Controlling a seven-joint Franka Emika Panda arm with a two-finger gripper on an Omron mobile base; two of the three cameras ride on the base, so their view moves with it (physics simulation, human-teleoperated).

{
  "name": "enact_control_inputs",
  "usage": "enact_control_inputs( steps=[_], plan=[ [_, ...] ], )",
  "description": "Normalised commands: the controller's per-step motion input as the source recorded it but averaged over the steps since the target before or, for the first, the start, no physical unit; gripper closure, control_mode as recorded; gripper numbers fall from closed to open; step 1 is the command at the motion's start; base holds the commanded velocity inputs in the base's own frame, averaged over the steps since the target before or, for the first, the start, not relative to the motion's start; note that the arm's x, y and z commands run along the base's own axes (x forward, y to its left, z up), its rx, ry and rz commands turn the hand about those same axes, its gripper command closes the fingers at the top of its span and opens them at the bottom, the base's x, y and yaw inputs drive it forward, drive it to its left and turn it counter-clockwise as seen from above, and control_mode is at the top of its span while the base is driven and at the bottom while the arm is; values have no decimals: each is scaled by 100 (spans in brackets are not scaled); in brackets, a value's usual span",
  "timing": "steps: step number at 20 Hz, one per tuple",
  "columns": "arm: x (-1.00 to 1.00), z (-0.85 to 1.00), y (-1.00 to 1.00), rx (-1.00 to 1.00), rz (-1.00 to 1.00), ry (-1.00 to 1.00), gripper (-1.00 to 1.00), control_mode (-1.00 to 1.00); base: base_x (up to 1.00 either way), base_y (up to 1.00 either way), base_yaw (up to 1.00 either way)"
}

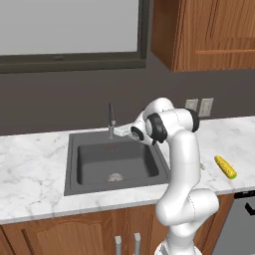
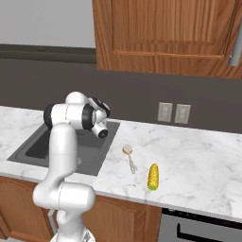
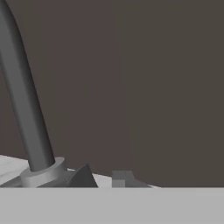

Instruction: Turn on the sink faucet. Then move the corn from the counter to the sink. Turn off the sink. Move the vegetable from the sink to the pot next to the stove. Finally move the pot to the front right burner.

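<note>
Hand view puts our closed gripper point(image 3: 117, 178) right beside the faucet point(image 3: 22, 96) base, placed to nudge its lever. In the left base view the sink point(image 1: 114, 162) looks dry; the corn point(image 1: 225, 167) waits on the tabletop point(image 1: 30, 169) at three o'clock.
</note>
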Motion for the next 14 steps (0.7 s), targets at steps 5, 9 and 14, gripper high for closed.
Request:
enact_control_inputs(
  steps=[5, 9, 14],
  plan=[
    [-5, -41, -76, 5, 0, 2, 100, -100, 0, 0, 0],
    [-5, -43, -76, 5, 0, 4, 100, -100, 0, 0, 0],
    [-6, -47, -76, 5, 0, 6, 100, -100, 0, 0, 0]
  ],
)
